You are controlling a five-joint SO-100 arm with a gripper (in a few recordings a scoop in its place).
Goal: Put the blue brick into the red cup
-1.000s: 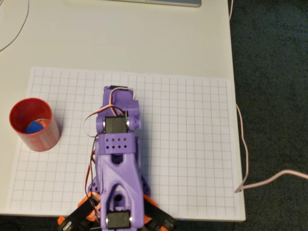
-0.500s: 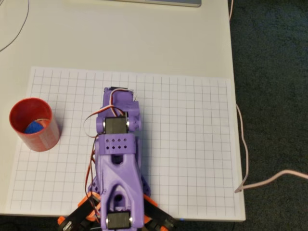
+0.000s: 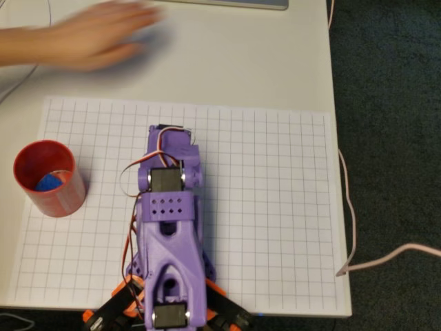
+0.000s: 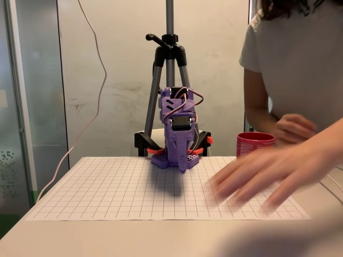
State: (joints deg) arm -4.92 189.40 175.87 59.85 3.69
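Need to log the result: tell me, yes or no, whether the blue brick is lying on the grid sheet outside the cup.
No: in the overhead view the blue brick sits inside the red cup.

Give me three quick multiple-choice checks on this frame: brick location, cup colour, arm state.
1. Where is the blue brick?
A. inside the red cup
B. on the grid mat
C. in the hand

2. What colour is the cup?
A. green
B. red
C. white

3. How is the purple arm posed?
A. reaching over the cup
B. folded back at mid-mat, apart from the cup
C. lifting the cup

Answers: 1 A, blue shows within the rim overhead. 2 B, red in both views. 3 B, it sits right of the cup overhead.
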